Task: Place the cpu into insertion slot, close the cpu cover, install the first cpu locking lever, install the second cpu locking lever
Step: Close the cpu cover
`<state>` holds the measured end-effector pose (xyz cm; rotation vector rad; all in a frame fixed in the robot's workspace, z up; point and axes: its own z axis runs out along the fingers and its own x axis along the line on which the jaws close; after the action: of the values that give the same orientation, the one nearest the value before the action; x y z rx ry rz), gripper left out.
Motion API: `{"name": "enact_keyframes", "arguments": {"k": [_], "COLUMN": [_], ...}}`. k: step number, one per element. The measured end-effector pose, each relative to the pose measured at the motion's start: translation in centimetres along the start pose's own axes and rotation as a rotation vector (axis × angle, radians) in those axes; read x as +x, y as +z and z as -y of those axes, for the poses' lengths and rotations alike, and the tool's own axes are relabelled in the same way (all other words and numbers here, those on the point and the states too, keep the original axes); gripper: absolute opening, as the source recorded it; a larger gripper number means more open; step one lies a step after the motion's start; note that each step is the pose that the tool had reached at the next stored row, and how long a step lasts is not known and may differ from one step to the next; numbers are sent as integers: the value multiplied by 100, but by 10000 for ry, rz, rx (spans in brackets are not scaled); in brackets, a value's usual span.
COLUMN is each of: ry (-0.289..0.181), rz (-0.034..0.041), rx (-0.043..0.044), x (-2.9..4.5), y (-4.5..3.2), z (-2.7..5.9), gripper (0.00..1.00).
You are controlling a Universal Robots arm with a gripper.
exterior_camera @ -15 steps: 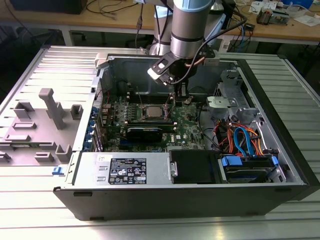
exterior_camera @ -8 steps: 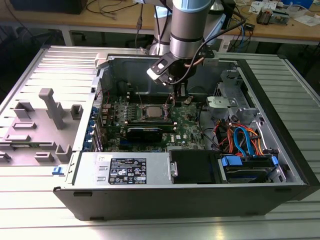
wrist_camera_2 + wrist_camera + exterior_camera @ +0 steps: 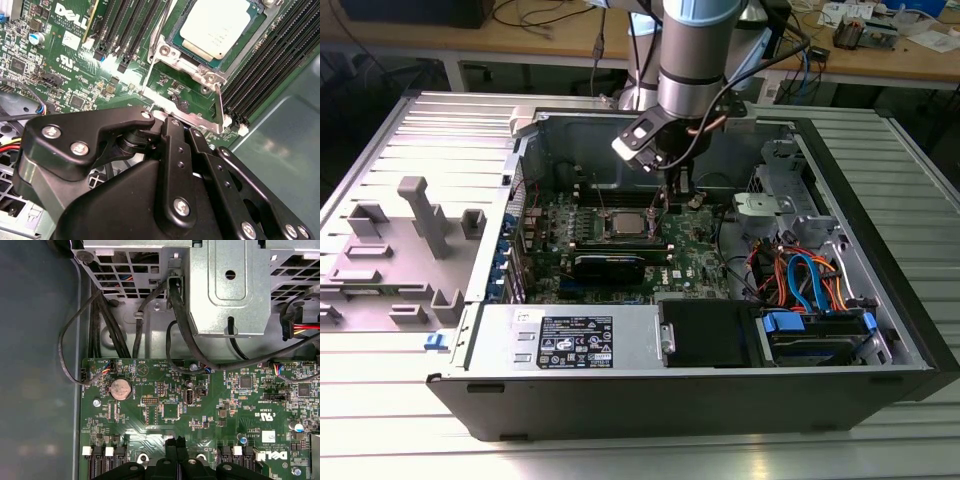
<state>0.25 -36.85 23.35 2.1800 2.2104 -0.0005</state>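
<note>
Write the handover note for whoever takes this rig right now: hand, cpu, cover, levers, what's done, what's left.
Hand: shut, tips down at the edge of the socket frame; it holds nothing.
cpu: seated in its socket on the motherboard.
cpu cover: stands open beside the cpu, whose metal top shows.
Levers: first lever and second lever look raised, not latched.
Done: cpu placed.
Left: close the cover, then both levers.
</note>
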Motion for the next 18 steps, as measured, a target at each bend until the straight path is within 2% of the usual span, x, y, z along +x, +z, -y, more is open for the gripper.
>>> {"name": "enact_keyframes", "arguments": {"k": [18], "ry": [0], "rz": [0], "rx": [0], "x": [1], "y": [23], "z": [47], "gripper": [12]}}
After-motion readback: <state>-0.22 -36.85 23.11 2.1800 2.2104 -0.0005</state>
